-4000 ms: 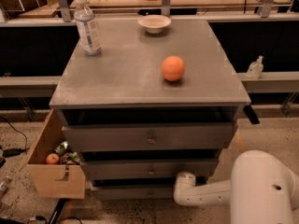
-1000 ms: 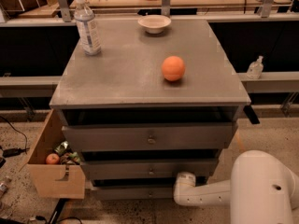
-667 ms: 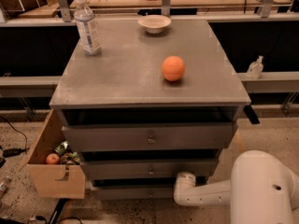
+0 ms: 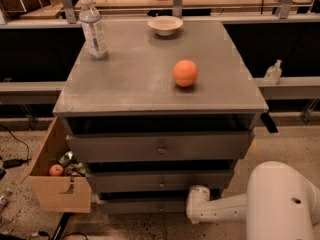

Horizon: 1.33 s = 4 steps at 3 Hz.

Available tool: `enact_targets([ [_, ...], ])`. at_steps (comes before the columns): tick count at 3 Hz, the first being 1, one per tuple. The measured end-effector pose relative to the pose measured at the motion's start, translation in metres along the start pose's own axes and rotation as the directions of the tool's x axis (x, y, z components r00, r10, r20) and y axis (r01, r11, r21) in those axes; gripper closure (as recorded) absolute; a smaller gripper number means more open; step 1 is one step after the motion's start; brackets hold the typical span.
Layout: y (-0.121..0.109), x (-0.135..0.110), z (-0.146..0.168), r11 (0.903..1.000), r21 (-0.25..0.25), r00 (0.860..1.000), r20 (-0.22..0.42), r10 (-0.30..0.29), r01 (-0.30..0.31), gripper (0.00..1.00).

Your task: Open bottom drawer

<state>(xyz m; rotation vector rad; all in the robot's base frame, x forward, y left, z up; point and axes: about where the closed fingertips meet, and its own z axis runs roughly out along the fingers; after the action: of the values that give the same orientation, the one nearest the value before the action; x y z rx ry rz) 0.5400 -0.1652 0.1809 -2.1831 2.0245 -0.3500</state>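
The gripper (image 4: 196, 203) sits low against the right end of the bottom drawer (image 4: 140, 206), the cabinet's (image 4: 150, 84) lowest front, its spread impossible to tell, and it likely should catch the front's middle and pull straight out, level.

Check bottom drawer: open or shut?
Looks shut: the bottom drawer front sits back under the middle drawer, no interior showing. The pincer is at its right end.
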Motion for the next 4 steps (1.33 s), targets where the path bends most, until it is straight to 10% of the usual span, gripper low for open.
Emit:
enact_targets([
  [2,0.0008,-0.0001,0.0005,1.0000,-0.001,1.000,0.000,0.000,0.000,0.00],
  [4,0.0030,-0.0002,0.0020,1.0000,-0.005,1.000,0.000,0.000,0.000,0.38],
])
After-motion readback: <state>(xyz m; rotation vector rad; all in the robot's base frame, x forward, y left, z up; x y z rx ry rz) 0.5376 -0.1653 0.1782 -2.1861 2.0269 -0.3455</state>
